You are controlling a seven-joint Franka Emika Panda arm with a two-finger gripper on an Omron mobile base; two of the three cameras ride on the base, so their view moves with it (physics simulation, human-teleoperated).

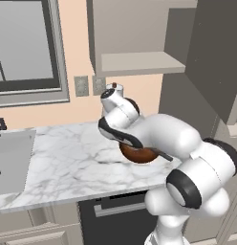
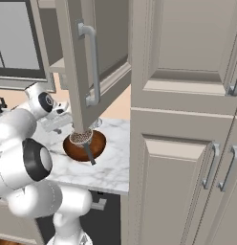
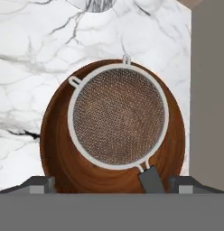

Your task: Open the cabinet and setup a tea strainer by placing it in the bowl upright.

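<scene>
A: Gripper (image 3: 112, 182) status?
B: Hovering just above bowl (image 3: 59, 149), fingertips (image 3: 39, 184) spread wide, holding nothing.
A: Tea strainer (image 3: 118, 118) location?
B: Sitting upright inside bowl, mesh up, handle over near rim.
A: Beyond that?
B: Marble counter (image 1: 68, 158), then cabinet (image 1: 134, 43) with door (image 2: 75, 62) swung open.

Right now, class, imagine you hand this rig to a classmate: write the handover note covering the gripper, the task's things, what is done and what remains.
Gripper: above the bowl, fingers spread apart, holding nothing.
Cabinet: door swung open, shelf bare.
Tea strainer: sits in the bowl, mesh opening facing up, dark handle over the rim.
Bowl stands on the marble counter.
Done: cabinet opened, strainer placed.
Left: probably just confirm it sits steady and pull the arm clear.
</scene>
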